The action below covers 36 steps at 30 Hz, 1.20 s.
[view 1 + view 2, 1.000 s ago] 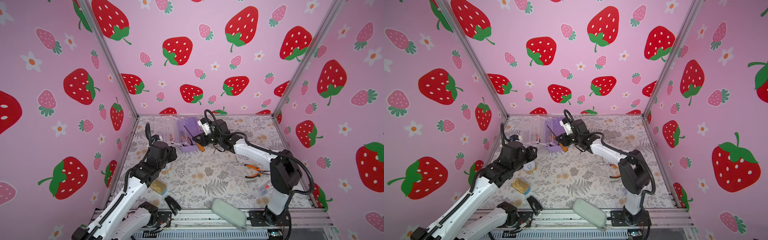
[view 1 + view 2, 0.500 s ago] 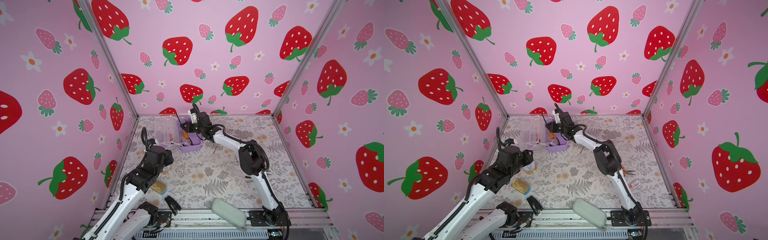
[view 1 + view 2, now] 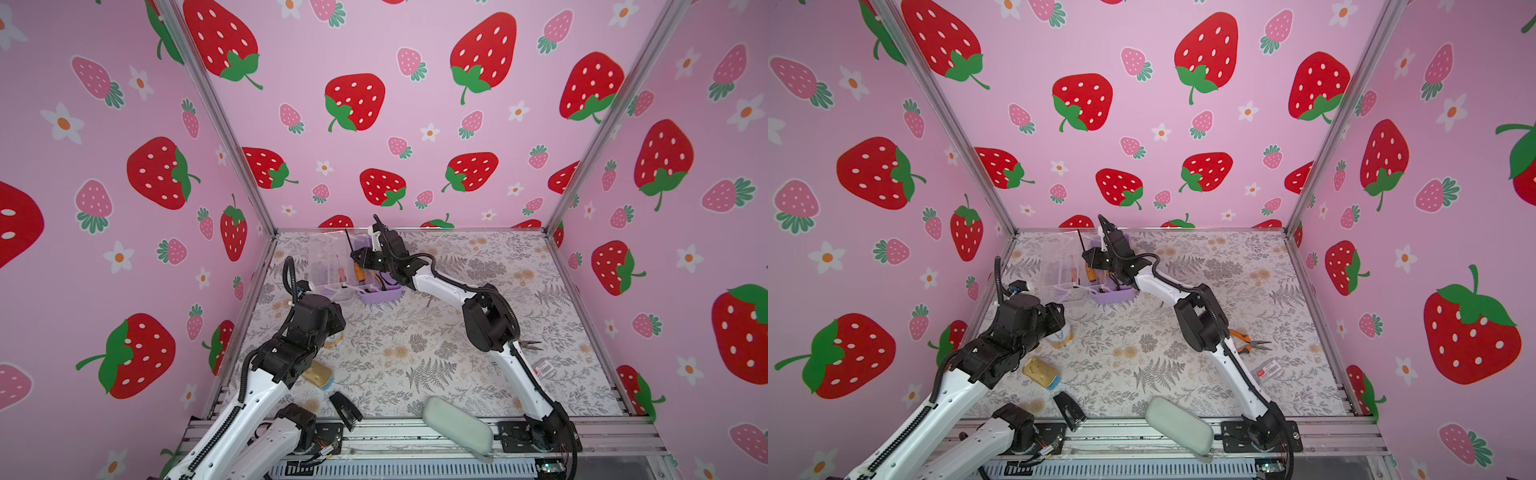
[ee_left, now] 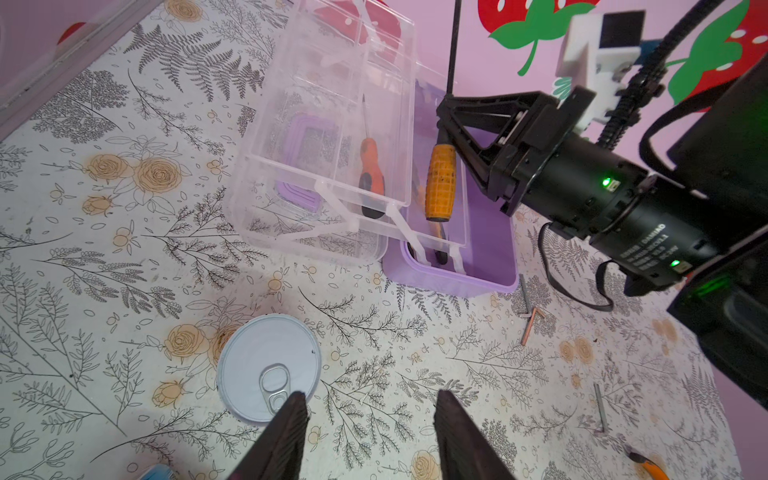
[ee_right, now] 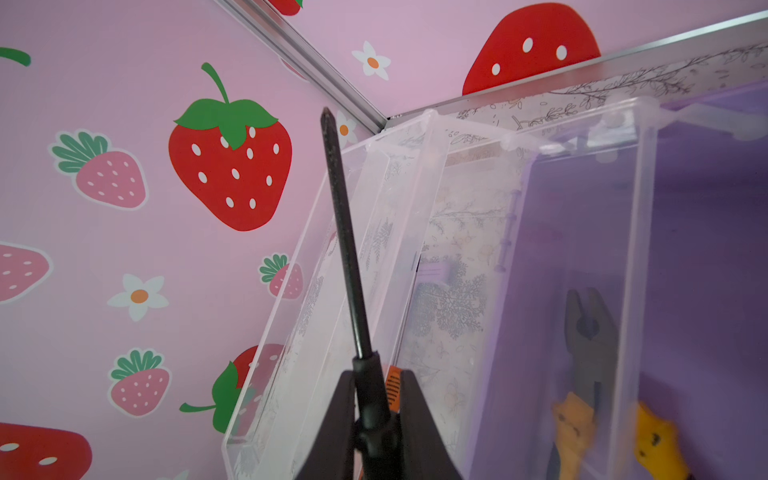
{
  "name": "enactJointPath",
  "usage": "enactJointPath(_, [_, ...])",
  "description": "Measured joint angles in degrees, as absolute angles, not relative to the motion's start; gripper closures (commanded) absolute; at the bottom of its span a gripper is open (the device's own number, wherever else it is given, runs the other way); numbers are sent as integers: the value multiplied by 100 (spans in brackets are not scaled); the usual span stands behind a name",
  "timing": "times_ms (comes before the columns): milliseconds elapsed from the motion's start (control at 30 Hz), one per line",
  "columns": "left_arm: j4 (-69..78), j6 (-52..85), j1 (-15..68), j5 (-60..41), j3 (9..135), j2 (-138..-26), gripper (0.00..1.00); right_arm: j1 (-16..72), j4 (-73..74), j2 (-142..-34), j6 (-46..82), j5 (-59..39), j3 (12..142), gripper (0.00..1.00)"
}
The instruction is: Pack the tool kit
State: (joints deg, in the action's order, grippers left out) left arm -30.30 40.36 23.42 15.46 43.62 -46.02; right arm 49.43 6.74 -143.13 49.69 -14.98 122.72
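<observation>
L gripper (image 4: 372, 401) hangs spread and empty above the mat (image 4: 124, 249), just beside a ring-pull tin (image 4: 269, 365); you brace nothing w/ it. Tool kit (image 3: 380, 296) sits at the back; clear tray (image 4: 324, 166) swung out, lilac base (image 4: 457, 278) exposed. R gripper (image 5: 376, 386) is clamped on the screwdriver (image 4: 440, 178) at its neck, shaft up, handle over the base. Risks: release from here and the handle may prop on the tray, stopping it folding shut; a nudge could slide the unbraced kit. Hex keys (image 4: 530, 320) and pliers (image 3: 1250, 343) lie loose on the mat, unpacked.
</observation>
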Motion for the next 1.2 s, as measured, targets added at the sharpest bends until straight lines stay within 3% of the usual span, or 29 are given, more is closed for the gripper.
enactJointPath(133, [-3033, 4040, 2340, 1546, 4362, -4648, 46, 5002, 672, -14311, 4967, -1387, 12029, 66])
enactJointPath(567, [-3151, 4082, 2335, 1544, 4362, -4633, 43, 5019, 902, -13404, 4578, -843, 10781, 58])
enactJointPath(900, [-3218, 4141, 2458, 1363, 4379, -5092, 43, 5026, 2115, -10020, 2836, 1020, 7153, 55])
enactJointPath(1200, [-3131, 4244, 3953, 1514, 5415, -6908, 52, 4901, 2171, -8099, 2287, 2418, 4167, 63])
